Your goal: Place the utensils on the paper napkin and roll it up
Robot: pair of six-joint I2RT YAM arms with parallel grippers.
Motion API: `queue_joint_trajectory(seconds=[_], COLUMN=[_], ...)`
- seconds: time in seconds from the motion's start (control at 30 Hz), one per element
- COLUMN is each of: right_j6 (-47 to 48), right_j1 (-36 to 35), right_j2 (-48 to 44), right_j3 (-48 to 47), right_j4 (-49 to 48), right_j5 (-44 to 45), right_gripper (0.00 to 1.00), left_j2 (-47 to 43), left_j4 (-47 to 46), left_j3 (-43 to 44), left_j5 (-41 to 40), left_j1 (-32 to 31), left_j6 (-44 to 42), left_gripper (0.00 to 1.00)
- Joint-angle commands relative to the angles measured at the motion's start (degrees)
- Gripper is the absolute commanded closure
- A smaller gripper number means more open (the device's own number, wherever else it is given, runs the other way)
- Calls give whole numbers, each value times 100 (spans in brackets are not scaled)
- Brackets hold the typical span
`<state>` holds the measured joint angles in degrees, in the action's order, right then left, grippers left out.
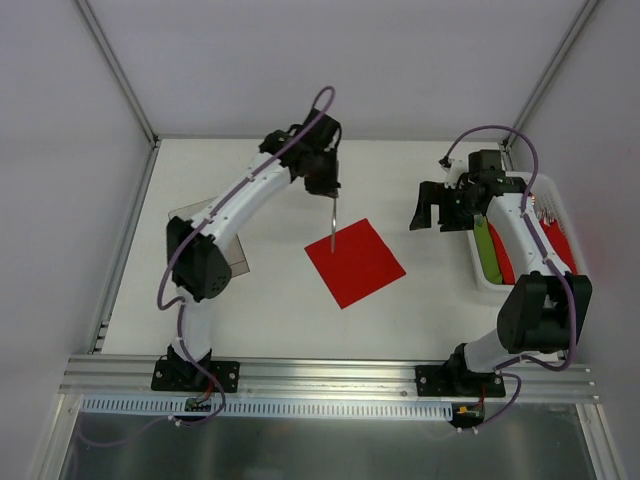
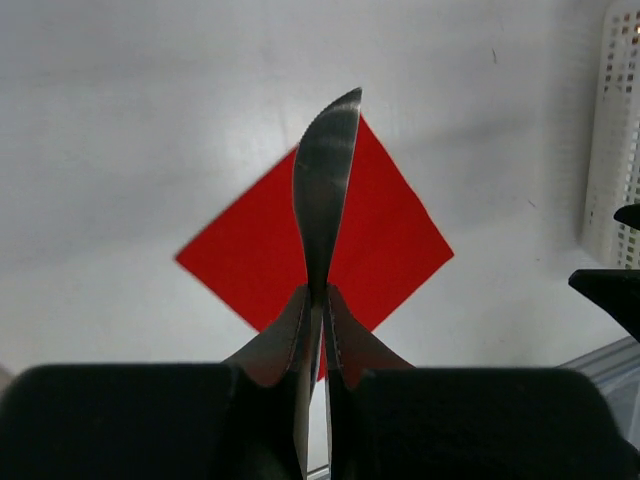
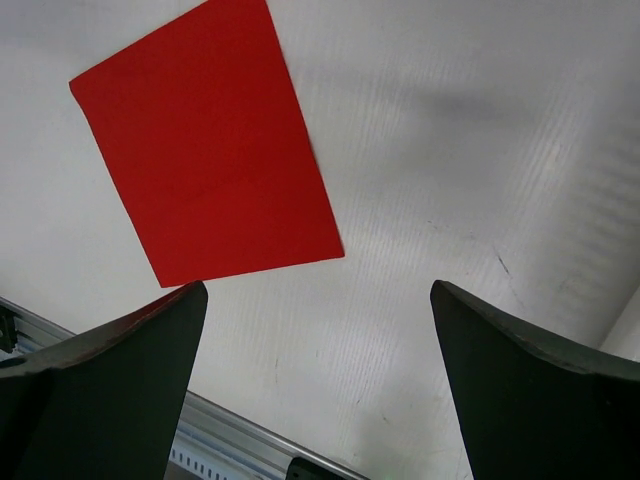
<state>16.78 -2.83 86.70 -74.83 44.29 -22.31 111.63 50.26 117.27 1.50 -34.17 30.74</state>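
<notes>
A white perforated basket (image 1: 484,284) stands just to the right of the right fingers (image 3: 110,380). It holds a green rolled bundle (image 1: 487,250), a red one (image 1: 503,262) beside it, and some cutlery tips (image 1: 545,213) at its far end. A dark translucent tray (image 1: 238,262) lies partly under the left arm; what it holds cannot be told.

The left fingers (image 2: 345,340) are pressed together on the handle of a silver knife (image 2: 325,200), whose serrated blade reaches out beyond their tips. The red paper napkin (image 2: 400,240) lies flat on the table directly below them, with the knife's tip over the napkin's far-left edge. Whether the tip touches the paper cannot be told.

The right fingers are spread wide and hold nothing. They hang above bare table, with the napkin ahead of them and to their left.

The table (image 1: 250,310) is white, closed in by pale walls with aluminium posts, and an aluminium rail (image 1: 330,372) runs along its near edge.
</notes>
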Motion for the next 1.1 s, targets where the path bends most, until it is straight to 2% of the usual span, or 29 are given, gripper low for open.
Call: queue_joint_trajectory(seconds=[0.0, 0.2, 0.4, 0.53, 0.57, 0.6, 0.7, 0.8, 1.07], right_j6=[-113, -113, -113, -244, -349, -429, -832, -1219, -1651], right_j1=[256, 635, 643, 390, 302, 48, -278, -683, -2115], right_j2=[-126, -258, -250, -197, -179, -118, 5, 294, 1428], right_j3=[100, 275, 320, 425, 460, 478, 417, 181, -462], right_j4=[237, 238, 238, 115, 62, -51, -289, -447, -501], right_j5=[-318, -485, -704, -619, -521, -303, -64, 436, 1931], right_gripper=[1, 1, 1, 4, 9, 20, 31, 36, 36], left_j2=[952, 1983, 2293, 1959, 1793, 1679, 1170, 643, -449], left_j4=[440, 485, 493, 467, 485, 467, 476, 476, 450], left_j3=[872, 1587, 1580, 1535, 1501, 1370, 1010, 518, -512], left_j5=[209, 579, 564, 369, 430, 483, 413, 378, 333], left_j1=[-379, -766, -837, -680, -600, -512, -213, 50, 516], left_j6=[740, 486, 204, 204, 274, 327, 354, 406, 705], left_gripper=[100, 100, 100, 100, 100, 100, 100, 100, 100])
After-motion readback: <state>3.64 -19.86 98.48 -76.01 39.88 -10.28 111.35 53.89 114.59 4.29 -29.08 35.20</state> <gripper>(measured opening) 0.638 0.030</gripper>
